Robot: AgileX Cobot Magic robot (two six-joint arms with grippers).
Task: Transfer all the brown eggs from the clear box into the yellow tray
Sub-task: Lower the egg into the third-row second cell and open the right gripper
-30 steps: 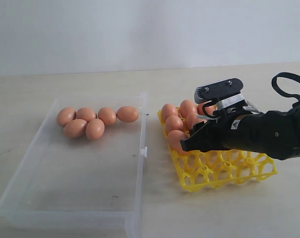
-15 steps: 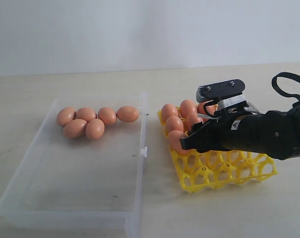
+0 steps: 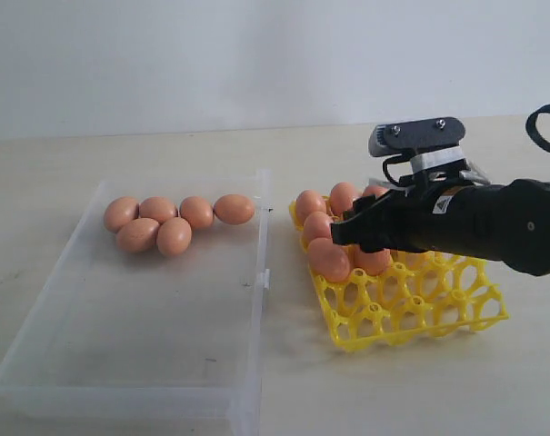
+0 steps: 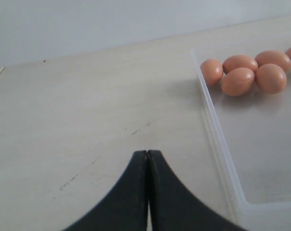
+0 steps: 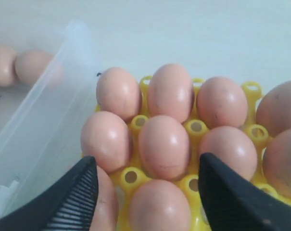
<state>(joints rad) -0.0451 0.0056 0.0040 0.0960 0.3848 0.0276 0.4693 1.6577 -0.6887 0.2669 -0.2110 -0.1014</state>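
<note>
Lifted off the tray since a second ago, the right gripper [image 3: 347, 232] has left one of the brown eggs [image 3: 329, 259] seated at the 9 o'clock edge of the yellow tray [image 3: 420, 313]. Over the desk [image 4: 63, 96] the left gripper [image 4: 147, 161] rests pressed together. Six more, smooth matte orange-brown ovals, cluster at 11 o'clock in the clear box [image 3: 129, 363]. With its jaws wide apart and empty, the right gripper should rise clear of the seated eggs before swinging toward 9 o'clock
</note>
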